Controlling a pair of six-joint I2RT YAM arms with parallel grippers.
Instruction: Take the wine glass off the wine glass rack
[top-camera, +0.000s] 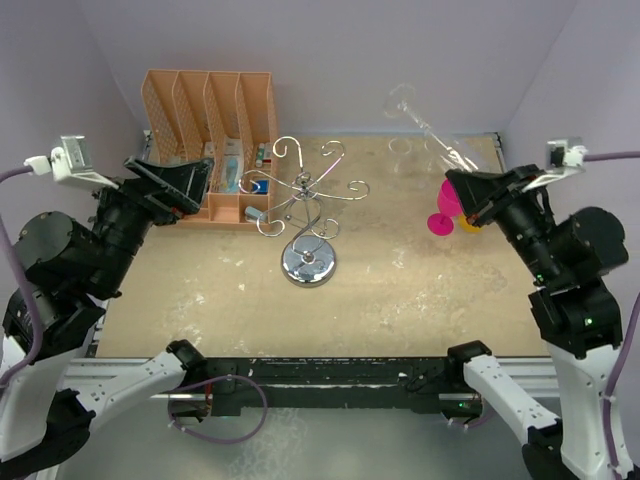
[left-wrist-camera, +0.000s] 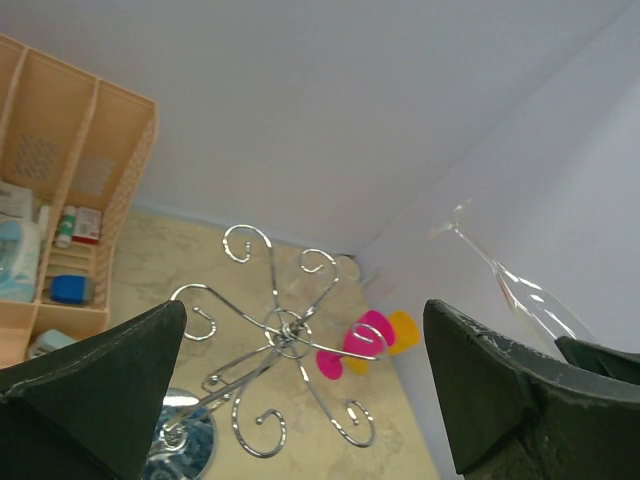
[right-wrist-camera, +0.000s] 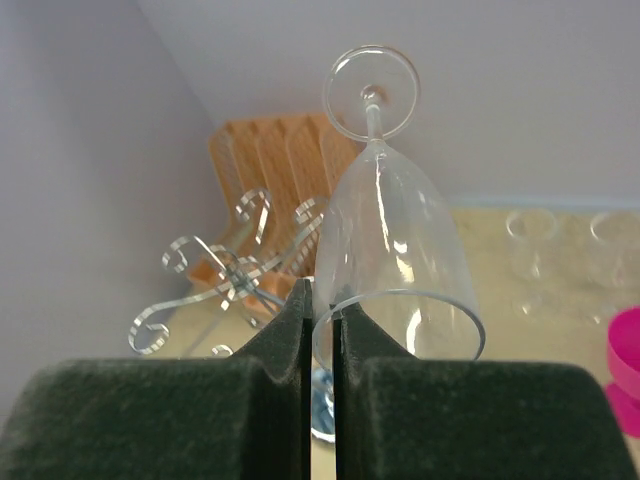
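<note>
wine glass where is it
Top view, far right: the clear stemmed wine glass is pinched by its rim in the right gripper, apart from the silver wire rack.

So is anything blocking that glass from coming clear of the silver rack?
Nothing visible does. The right gripper grips the wine glass by its rim, in open air to the right of the wine glass rack.

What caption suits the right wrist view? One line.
Right pincer pinching a clear wine glass by its rim, silver rack behind.
</note>
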